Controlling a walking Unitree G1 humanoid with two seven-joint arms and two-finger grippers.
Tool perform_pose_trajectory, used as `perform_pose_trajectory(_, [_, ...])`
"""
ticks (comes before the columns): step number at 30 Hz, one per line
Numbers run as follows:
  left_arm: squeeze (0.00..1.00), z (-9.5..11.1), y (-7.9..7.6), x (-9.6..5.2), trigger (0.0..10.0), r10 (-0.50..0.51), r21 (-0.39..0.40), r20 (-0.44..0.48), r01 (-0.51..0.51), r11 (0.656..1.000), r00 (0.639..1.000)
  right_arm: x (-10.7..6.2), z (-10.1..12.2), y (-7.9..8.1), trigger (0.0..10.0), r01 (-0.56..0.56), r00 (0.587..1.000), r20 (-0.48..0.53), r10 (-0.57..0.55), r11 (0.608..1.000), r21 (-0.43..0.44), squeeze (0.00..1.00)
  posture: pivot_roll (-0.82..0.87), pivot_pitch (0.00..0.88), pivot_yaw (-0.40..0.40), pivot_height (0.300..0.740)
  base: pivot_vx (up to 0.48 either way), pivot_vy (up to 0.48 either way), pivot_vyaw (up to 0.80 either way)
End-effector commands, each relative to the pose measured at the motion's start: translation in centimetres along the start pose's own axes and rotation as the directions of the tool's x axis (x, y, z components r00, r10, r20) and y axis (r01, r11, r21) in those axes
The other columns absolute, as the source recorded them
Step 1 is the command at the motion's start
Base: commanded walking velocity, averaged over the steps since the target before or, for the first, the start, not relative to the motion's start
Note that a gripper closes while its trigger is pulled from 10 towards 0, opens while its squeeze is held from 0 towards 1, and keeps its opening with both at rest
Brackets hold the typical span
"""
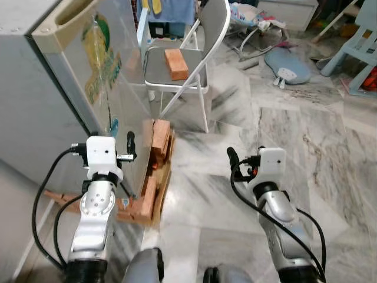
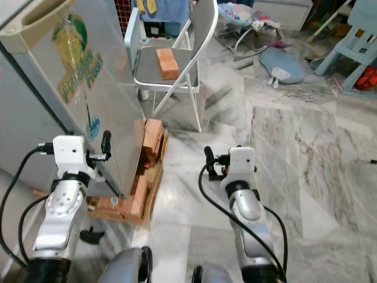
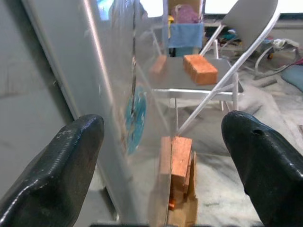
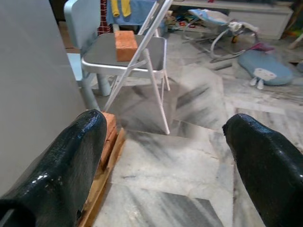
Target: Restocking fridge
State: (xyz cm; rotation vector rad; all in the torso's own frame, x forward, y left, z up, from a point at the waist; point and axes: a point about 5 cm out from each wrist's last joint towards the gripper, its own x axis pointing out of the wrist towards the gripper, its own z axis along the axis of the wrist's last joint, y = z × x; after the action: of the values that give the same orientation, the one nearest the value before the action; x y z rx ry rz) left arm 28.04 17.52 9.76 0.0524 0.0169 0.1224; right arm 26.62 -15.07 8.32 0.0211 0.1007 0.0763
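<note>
A grey fridge (image 1: 35, 88) with a green and yellow sticker (image 1: 101, 56) on its panel stands at my left, its door shut. It rests on stacked bricks (image 1: 158, 147) and a wooden pallet (image 1: 160, 197). My left gripper (image 1: 121, 147) is raised close to the fridge's front corner, open, with nothing between its fingers (image 3: 71, 156). My right gripper (image 1: 247, 159) is held up over the marble floor to the right of the fridge, also open and empty, its fingers (image 4: 71, 156) wide apart. No food or bottles are in sight.
A grey folding chair (image 1: 200, 41) stands just past the fridge with a single brick (image 1: 176, 63) on its seat. Farther back are a baby bouncer (image 1: 253, 17), a grey-blue cushion (image 1: 288, 66) and a light blue plastic chair (image 1: 359, 53). Marble floor (image 1: 283, 130) lies open to the right.
</note>
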Motion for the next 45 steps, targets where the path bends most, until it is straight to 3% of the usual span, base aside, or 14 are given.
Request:
perform_pose_trajectory(1, [0.0, 0.1, 0.8, 0.3, 10.0, 0.043, -0.011, -0.001, -0.043, 0.999, 0.999, -0.2, -0.1, -0.1, 10.0, 0.004, 1.0, -0.008, -0.004, 1.0, 0.0, 0.0, 0.13, 0.117, -0.03, 0.74, 0.0, 0.0, 0.0])
perform_pose_trajectory(7, [0.0, 0.3, 1.8, 2.2, 10.0, 0.097, 0.002, 0.001, -0.097, 0.995, 0.995, -0.4, 0.0, -0.4, 10.0, 0.011, 1.0, -0.007, -0.011, 1.0, -0.009, 0.0, 0.11, 0.124, -0.026, 0.74, 0.0, 0.0, 0.0])
perform_pose_trajectory(14, [0.0, 0.8, 0.5, 4.2, 10.0, 0.026, -0.026, 0.001, -0.026, 0.999, 1.0, -1.5, 0.0, -0.8, 10.0, 0.008, 1.0, -0.027, -0.008, 1.0, 0.002, 0.0, 0.09, 0.139, -0.013, 0.74, 0.0, 0.0, 0.0])
perform_pose_trajectory(20, [0.0, 0.8, -0.3, 5.1, 10.0, -0.014, 0.006, 0.005, 0.014, 1.0, 1.0, -2.6, -0.6, -1.5, 10.0, 0.02, 0.998, -0.054, -0.02, 1.0, -0.009, 0.0, 0.08, 0.151, -0.003, 0.74, 0.0, 0.0, 0.0])
perform_pose_trajectory(27, [0.0, 0.8, -0.6, 6.1, 10.0, -0.007, 0.015, -0.013, 0.008, 1.0, 1.0, -2.4, -0.3, -1.3, 10.0, 0.027, 0.999, -0.046, -0.027, 1.0, -0.008, 0.0, 0.07, 0.157, 0.005, 0.74, 0.0, 0.0, 0.0])
perform_pose_trajectory(29, [0.0, 0.9, -0.3, 6.5, 10.0, 0.031, 0.063, -0.024, -0.03, 0.998, 0.999, -2.5, -0.4, -1.4, 10.0, 0.03, 0.998, -0.052, -0.031, 1.0, -0.009, 0.0, 0.07, 0.157, 0.006, 0.74, 0.0, 0.0, 0.0])
perform_pose_trajectory(45, [0.0, 2.0, 1.0, 8.1, 10.0, 0.126, 0.04, 0.002, -0.126, 0.991, 0.992, -2.7, -0.5, -1.4, 10.0, 0.036, 0.997, -0.067, -0.037, 0.999, -0.014, 0.0, 0.07, 0.145, 0.008, 0.74, 0.0, 0.0, 0.0])
